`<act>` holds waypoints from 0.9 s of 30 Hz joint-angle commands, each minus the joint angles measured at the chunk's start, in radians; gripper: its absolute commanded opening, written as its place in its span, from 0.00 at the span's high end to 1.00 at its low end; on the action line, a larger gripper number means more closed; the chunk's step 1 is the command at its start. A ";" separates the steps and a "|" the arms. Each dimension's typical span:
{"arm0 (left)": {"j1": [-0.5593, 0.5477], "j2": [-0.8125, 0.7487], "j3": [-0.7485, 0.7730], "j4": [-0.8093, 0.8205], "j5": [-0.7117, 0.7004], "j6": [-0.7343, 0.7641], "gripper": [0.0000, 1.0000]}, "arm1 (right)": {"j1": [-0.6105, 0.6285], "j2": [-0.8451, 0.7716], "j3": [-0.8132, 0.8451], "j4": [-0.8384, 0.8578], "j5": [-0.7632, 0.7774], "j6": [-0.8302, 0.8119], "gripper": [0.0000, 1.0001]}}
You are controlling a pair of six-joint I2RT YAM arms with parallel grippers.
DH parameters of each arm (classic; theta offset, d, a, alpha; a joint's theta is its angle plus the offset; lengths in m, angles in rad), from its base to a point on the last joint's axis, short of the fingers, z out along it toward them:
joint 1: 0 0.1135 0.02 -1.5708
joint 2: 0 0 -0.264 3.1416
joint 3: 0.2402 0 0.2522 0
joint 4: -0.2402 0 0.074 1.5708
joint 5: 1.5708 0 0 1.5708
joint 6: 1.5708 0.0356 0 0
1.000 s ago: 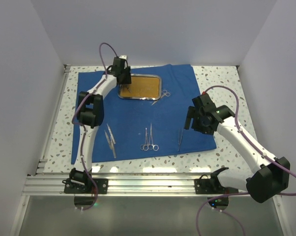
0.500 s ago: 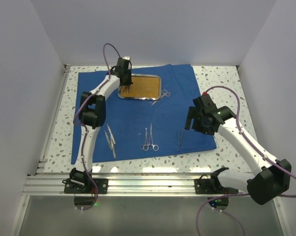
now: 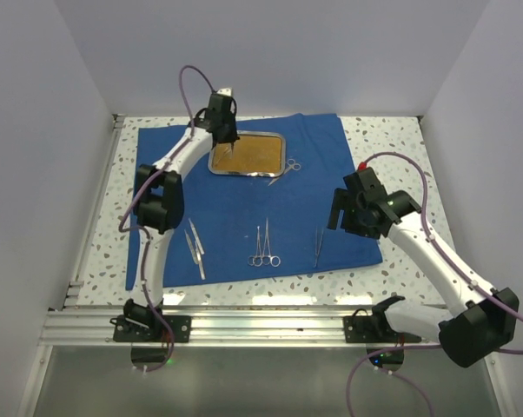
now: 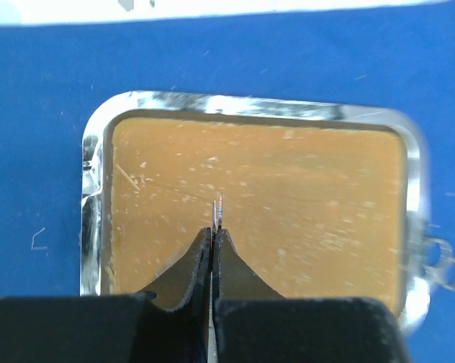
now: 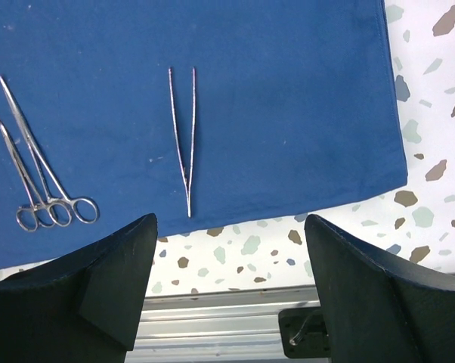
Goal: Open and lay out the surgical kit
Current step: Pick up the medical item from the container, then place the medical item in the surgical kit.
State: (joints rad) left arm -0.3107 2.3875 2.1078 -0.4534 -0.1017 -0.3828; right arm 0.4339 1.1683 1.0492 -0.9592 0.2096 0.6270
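Note:
The royal-blue cloth [image 3: 244, 204] lies spread on the table. The steel tray [image 3: 281, 158] with its orange-brown inside sits on the cloth's far part. My left gripper [image 3: 230, 139] hovers over the tray's left part. In the left wrist view the gripper [image 4: 214, 233] is shut on thin silvery tweezers [image 4: 218, 208], whose two tips stick out above the tray [image 4: 250, 106]. Scissors [image 3: 287, 167] lie at the tray's right edge. Two ring-handled clamps [image 3: 263, 247] and a pair of tweezers [image 3: 318, 243] lie near the front. My right gripper [image 3: 340, 214] is open and empty above those tweezers [image 5: 184, 144].
Two more thin tools [image 3: 195, 248] lie on the cloth's front left. Speckled tabletop [image 3: 392, 148] shows right of the cloth. A metal rail [image 3: 270, 323] runs along the near edge. White walls enclose three sides. The clamps [image 5: 38, 178] show left in the right wrist view.
My left gripper has closed on the tweezers and lifted them a little over the tray. The right arm has barely shifted.

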 commanded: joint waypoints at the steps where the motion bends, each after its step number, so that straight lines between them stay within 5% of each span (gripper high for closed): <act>1: -0.034 -0.168 -0.008 0.004 -0.013 -0.039 1.00 | 0.005 -0.050 -0.011 0.034 -0.016 -0.021 0.17; 11: -0.152 -0.345 -0.189 -0.050 0.023 -0.157 1.00 | 0.002 -0.166 -0.098 0.048 -0.036 -0.059 0.17; 21: -0.555 -0.464 -0.451 -0.033 -0.119 -0.384 1.00 | 0.002 -0.294 -0.002 -0.055 0.109 -0.053 0.17; 27: -0.689 -0.436 -0.443 -0.065 -0.167 -0.476 1.00 | 0.003 -0.312 0.121 -0.125 0.168 -0.095 0.16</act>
State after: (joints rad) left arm -0.9886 2.0022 1.6543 -0.5072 -0.1913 -0.7586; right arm 0.4339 0.8722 1.1023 -1.0290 0.3092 0.5652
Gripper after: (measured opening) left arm 0.018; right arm 0.833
